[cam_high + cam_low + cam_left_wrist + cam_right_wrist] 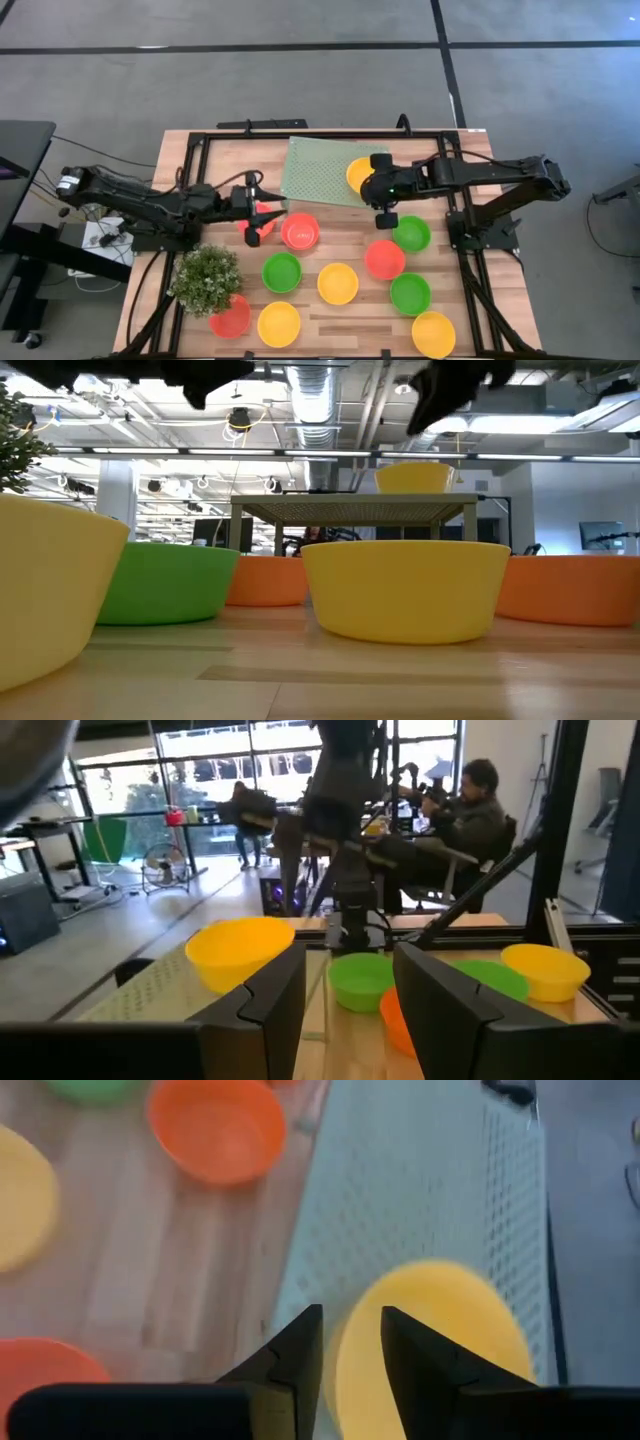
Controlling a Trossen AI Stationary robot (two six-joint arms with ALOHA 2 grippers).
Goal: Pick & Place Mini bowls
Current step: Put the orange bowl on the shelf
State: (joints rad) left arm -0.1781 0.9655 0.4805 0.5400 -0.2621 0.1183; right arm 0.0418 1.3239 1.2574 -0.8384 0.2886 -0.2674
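Several mini bowls in red, yellow and green stand on the wooden table. One yellow bowl (357, 174) (440, 1345) sits on its base on the pale green perforated rack (320, 170); in the low view this yellow bowl (412, 477) rests on the rack top. My right gripper (379, 190) (352, 1330) hangs over that bowl's rim, pointing down, open with a narrow gap and clear of it. My left gripper (262, 218) (350, 990) is open and level, pointing at the table's right, beside a red bowl (300, 231). A red patch under it is mostly hidden.
A bushy plant (207, 278) stands near the table's left near corner. Other bowls lie across the near half: green (411, 234), red (384, 259), green (281, 271), yellow (338, 283). A black frame (300, 135) rims the table. A person (470, 815) sits beyond it.
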